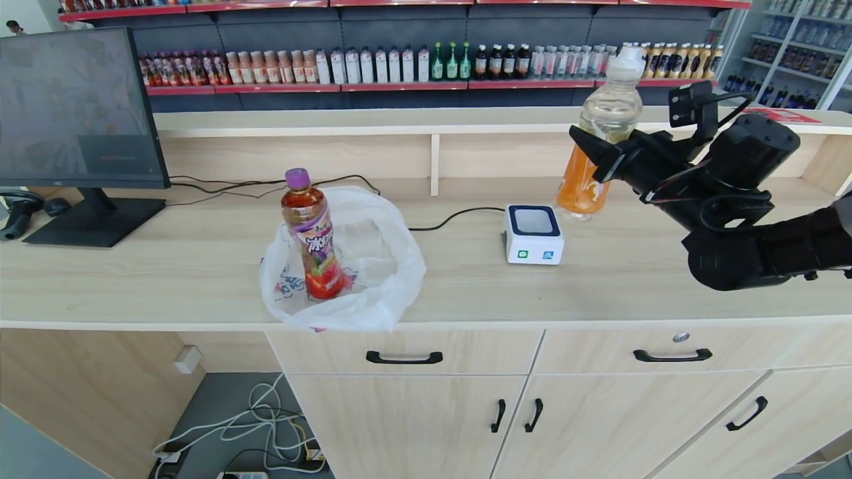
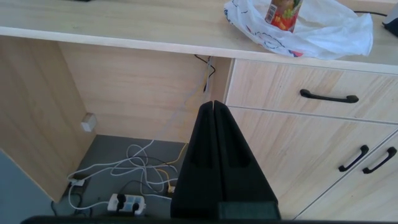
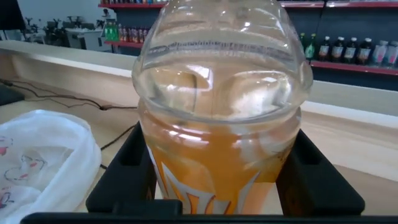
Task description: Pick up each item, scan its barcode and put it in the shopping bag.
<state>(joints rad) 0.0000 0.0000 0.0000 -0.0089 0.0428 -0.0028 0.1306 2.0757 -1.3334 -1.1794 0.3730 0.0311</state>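
The right end effector [image 1: 594, 154] is clenched around the middle of an orange drink bottle [image 1: 578, 187], one finger on each side, its arm coming in from the right of the scanner [image 1: 533, 234]. The bottle is held nearly upright, leaning slightly, behind and just right of the scanner; whether its base touches the bench [image 1: 632, 279] cannot be told. The left end effector [image 2: 213, 109] is clenched on nothing, fingers pressed together, low in front of the cabinets and well left of the scanner.

The bench is pale wood with drawers [image 1: 406, 349] beneath. Left of the scanner lies the white shopping bag [image 1: 386, 266] with a red tea bottle [image 1: 311, 233] upright inside. Farther left stands a monitor [image 1: 76, 110]. Behind the scanner, store shelves [image 1: 399, 85] carry rows of drinks.

The held bottle is clear plastic, white-capped, an orange label around its lower part.
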